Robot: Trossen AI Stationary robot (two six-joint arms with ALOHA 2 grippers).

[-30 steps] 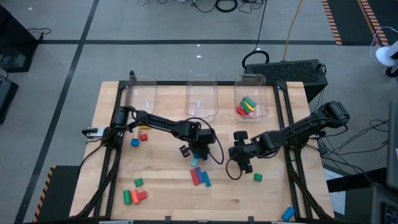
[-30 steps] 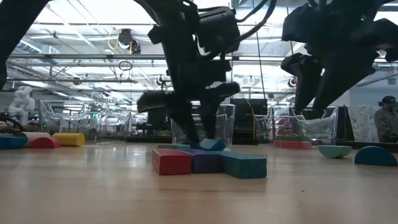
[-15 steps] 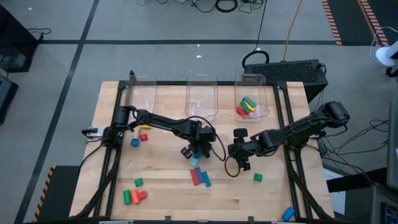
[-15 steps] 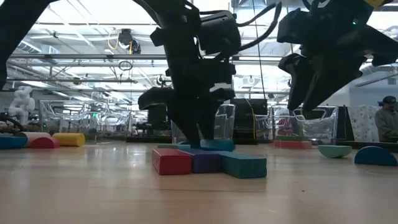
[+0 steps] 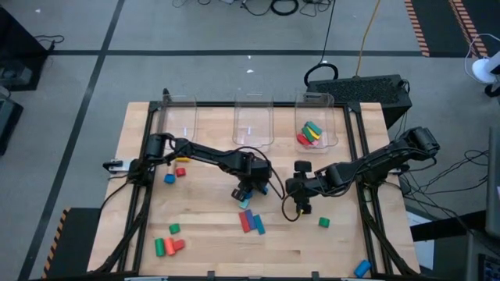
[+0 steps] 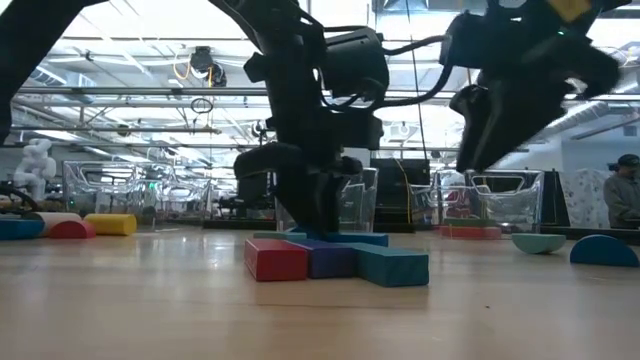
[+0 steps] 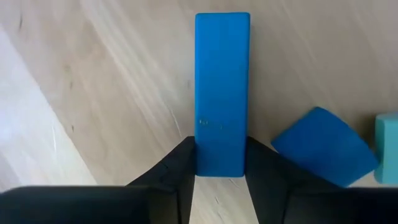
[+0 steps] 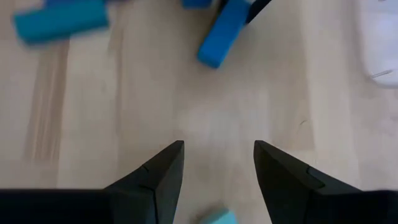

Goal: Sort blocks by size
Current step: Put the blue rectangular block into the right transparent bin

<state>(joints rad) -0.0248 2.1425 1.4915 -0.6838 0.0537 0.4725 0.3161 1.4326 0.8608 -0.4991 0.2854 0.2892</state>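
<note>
A long blue bar (image 7: 222, 93) lies flat on the wooden table near its middle, and my left gripper (image 5: 248, 193) stands over it, pointing steeply down, shut on one end. A blue block (image 7: 323, 146) and a teal block (image 7: 387, 149) lie just beside it. Red, blue and teal bars (image 5: 251, 222) lie side by side a little nearer the front edge. My right gripper (image 5: 300, 208) hovers open above bare wood to the right of them, nothing between its fingers (image 8: 163, 171). A small green block (image 5: 323, 222) rests on the table near it. My left gripper pinches the blue bar's two long sides (image 7: 202, 155) between its two fingers, at the bar's end nearest the wrist. The fingers come from above, pointing down, and lie across the bar. The bar lies flat on the table (image 6: 340, 239).
Three clear bins stand along the far edge; the right one (image 5: 316, 129) holds several blocks, the left (image 5: 180, 117) and middle (image 5: 252, 117) show none. More blocks lie at the left (image 5: 173, 173), front left (image 5: 168, 246) and front right (image 5: 362, 268).
My left gripper has rolled at the wrist and sunk a little over the blue bar. The bar has turned on the table with it and now lies broadside to the low camera. My right gripper has turned slightly at the wrist without leaving its place.
</note>
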